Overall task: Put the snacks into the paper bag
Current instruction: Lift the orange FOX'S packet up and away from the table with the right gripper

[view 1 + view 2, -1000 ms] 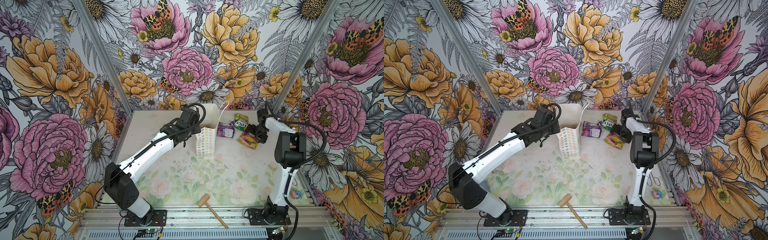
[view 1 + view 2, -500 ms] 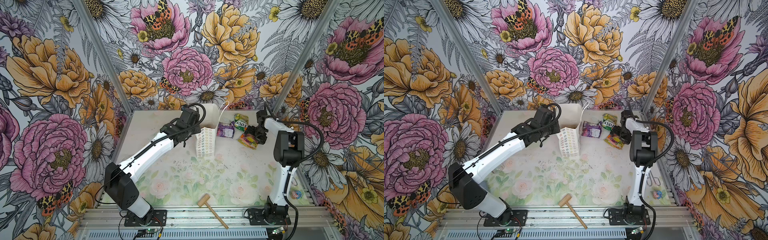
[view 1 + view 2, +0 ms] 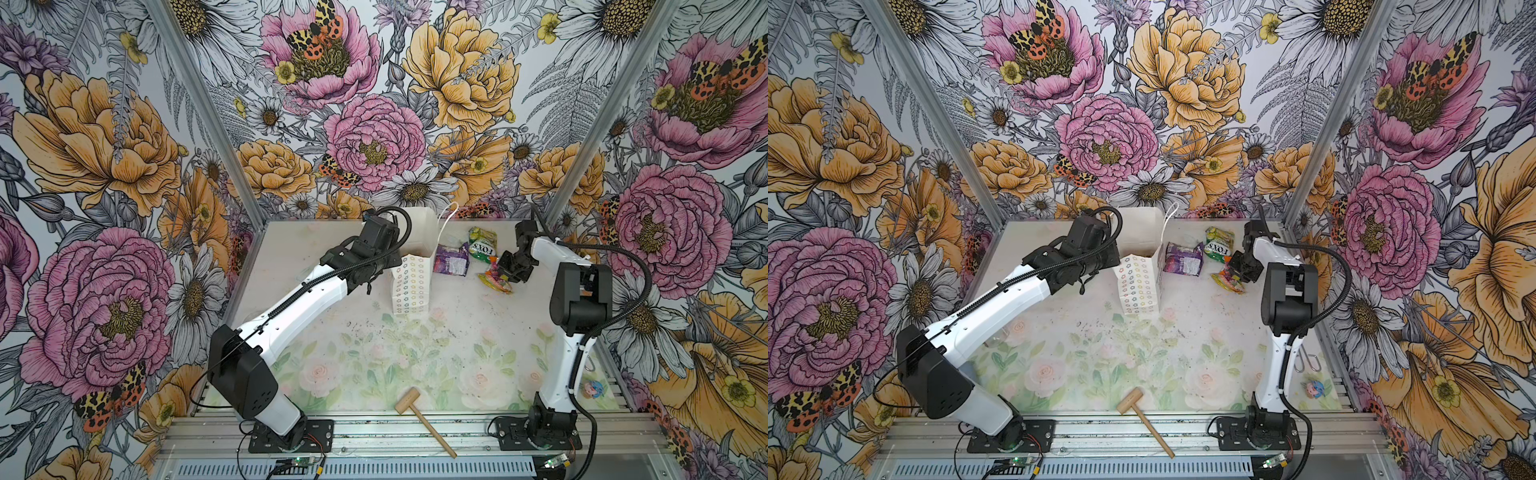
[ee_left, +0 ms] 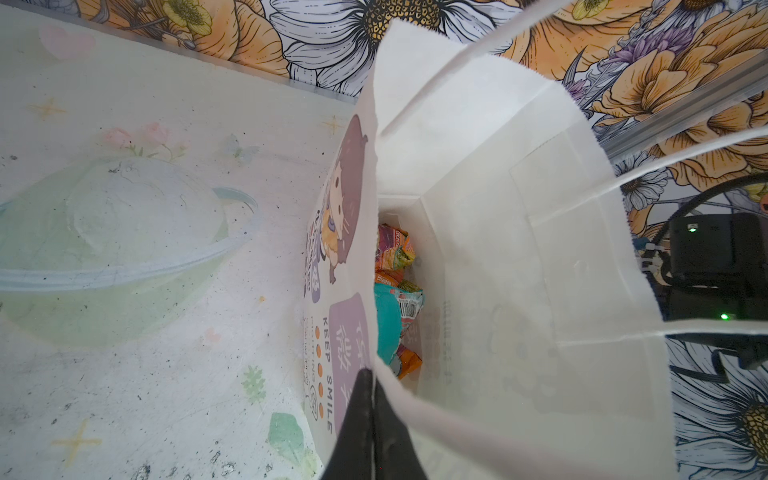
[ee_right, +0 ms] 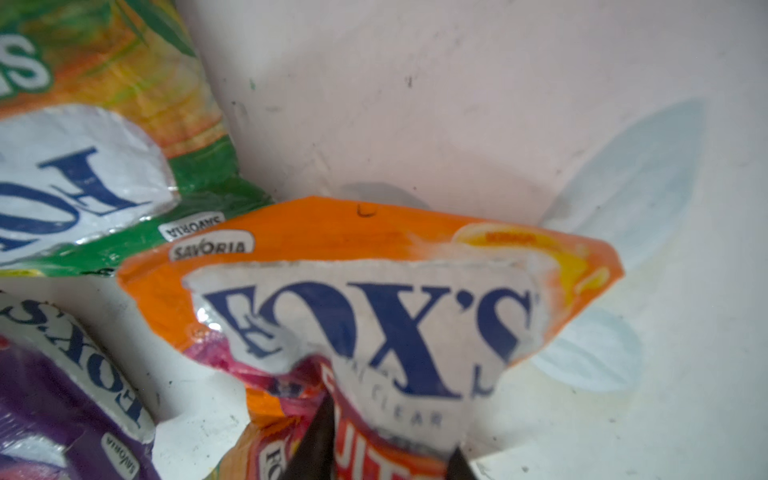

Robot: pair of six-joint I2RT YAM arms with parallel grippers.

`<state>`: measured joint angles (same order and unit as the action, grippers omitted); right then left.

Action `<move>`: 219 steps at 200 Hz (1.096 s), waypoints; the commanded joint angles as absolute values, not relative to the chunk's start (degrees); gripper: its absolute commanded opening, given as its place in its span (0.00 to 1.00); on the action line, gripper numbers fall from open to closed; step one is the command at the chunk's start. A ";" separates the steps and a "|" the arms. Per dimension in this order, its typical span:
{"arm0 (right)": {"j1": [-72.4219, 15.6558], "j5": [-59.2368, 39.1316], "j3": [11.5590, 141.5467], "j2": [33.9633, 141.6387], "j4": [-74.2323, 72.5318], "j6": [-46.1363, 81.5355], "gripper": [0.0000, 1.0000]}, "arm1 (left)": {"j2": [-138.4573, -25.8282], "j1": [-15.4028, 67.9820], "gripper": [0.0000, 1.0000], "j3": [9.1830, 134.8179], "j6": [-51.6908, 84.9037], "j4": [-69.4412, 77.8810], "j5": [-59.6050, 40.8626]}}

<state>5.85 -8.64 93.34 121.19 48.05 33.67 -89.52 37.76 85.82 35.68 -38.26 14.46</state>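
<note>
The white paper bag [image 3: 411, 286] [image 3: 1140, 289] stands upright at the back of the table, mouth open. My left gripper [image 4: 372, 399] is shut on the bag's rim [image 4: 376, 291], holding it open. Inside the bag lie a teal snack [image 4: 388, 328] and an orange-pink one [image 4: 392, 249]. Right of the bag, three snacks lie on the table: a purple packet [image 3: 451, 259] [image 5: 50, 395], a green packet [image 3: 483, 245] [image 5: 104, 124] and an orange packet [image 3: 494, 280] [image 3: 1229, 282] [image 5: 374, 249]. My right gripper [image 3: 505, 272] [image 5: 392, 428] is shut on the orange packet's crumpled near end.
A wooden mallet [image 3: 419, 411] [image 3: 1142, 411] lies near the table's front edge. The flowered back wall stands close behind the bag and the packets. The right wall's metal post [image 3: 582, 137] rises just beyond my right arm.
My right gripper was open over the orange packet and has closed on it. The left arm and the bag have not moved.
</note>
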 commanded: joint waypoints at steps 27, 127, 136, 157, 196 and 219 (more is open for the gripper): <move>6.12 -12.04 90.64 116.55 46.17 32.49 0.06 | -90.02 38.22 0.00 86.61 35.95 -37.40 13.74; 5.78 -21.53 92.20 100.04 42.62 32.52 0.00 | -89.40 38.37 0.00 86.64 35.95 -37.30 13.84; 5.30 -23.11 92.62 98.29 41.23 33.06 0.00 | -89.42 38.33 0.00 86.67 35.95 -37.31 13.81; 3.59 -26.50 94.37 94.35 35.83 33.98 0.00 | -89.39 38.37 0.00 86.63 36.04 -37.13 13.68; -2.60 -26.34 99.43 89.71 25.77 30.75 0.00 | -89.40 38.49 0.00 86.75 35.82 -36.91 13.45; -6.61 -24.80 104.36 89.56 23.39 28.40 0.00 | -89.45 38.51 0.00 86.66 35.86 -36.65 13.48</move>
<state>-3.33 -24.51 98.74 92.25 31.73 31.57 -89.52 38.09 85.82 35.68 -38.06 14.46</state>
